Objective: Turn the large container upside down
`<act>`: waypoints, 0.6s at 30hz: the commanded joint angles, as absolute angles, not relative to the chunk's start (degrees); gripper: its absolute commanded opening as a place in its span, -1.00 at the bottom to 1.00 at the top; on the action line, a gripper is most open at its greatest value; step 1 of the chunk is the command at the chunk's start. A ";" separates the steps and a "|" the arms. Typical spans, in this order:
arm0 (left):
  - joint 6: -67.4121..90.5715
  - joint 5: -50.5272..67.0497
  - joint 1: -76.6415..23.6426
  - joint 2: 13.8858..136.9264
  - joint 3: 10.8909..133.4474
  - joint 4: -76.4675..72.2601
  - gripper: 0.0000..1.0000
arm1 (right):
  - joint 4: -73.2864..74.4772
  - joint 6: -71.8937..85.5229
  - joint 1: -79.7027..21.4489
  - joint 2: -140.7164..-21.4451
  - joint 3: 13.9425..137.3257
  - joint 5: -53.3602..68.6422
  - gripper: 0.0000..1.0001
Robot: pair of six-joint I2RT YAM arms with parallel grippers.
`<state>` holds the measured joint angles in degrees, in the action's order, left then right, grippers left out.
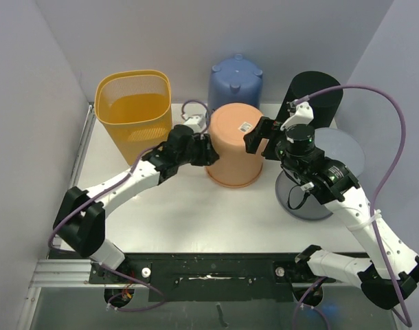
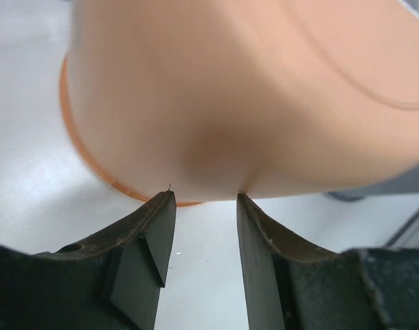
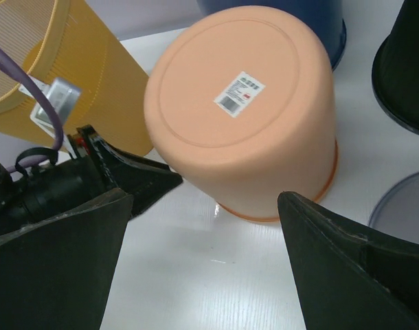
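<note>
The large peach container (image 1: 233, 144) stands at the middle of the table (image 1: 196, 220) with its rim down and its base up, a small white label (image 3: 240, 92) on the base, in front of a yellow mesh basket (image 1: 135, 110), a blue container (image 1: 235, 79) and a black bin (image 1: 316, 96). The left gripper (image 1: 208, 150) sits at its left wall, jaws parted by a narrow gap, tips at the wall and gripping nothing. The right gripper (image 1: 261, 137) is at its upper right edge, its 2 jaws spread wide and empty.
</note>
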<state>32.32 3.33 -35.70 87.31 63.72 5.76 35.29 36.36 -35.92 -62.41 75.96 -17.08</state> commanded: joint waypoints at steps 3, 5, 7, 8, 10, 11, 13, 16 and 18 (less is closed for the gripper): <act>20.99 11.42 -42.39 93.54 76.98 9.45 -0.19 | 34.89 35.95 -35.33 -59.95 76.51 -20.77 0.84; 18.14 10.44 -42.75 93.02 80.29 16.76 -0.18 | 35.02 35.90 -35.33 -59.90 76.49 -20.93 0.84; 16.06 9.65 -41.84 90.52 82.21 20.74 -0.17 | 34.78 35.59 -35.33 -59.97 76.40 -20.97 0.84; 15.39 9.71 -41.02 88.87 82.72 22.27 -0.17 | 34.16 34.86 -35.33 -60.05 76.30 -20.47 0.84; 14.68 10.15 -38.97 84.94 83.30 24.24 -0.15 | 33.39 33.59 -35.33 -60.69 76.53 -19.50 0.84; 14.38 9.85 -37.86 82.82 83.58 24.93 -0.13 | 33.17 33.39 -35.33 -61.06 76.62 -19.05 0.84; 14.37 6.92 -34.48 78.45 84.19 25.71 -0.05 | 32.60 33.23 -35.43 -61.78 76.73 -18.74 0.84; 15.78 -1.97 -30.74 74.30 85.34 25.35 0.17 | 31.37 32.99 -35.57 -62.46 76.48 -18.16 0.84; 15.79 -6.73 -28.73 73.18 86.40 24.62 0.45 | 30.85 32.83 -35.58 -62.81 76.66 -17.68 0.84</act>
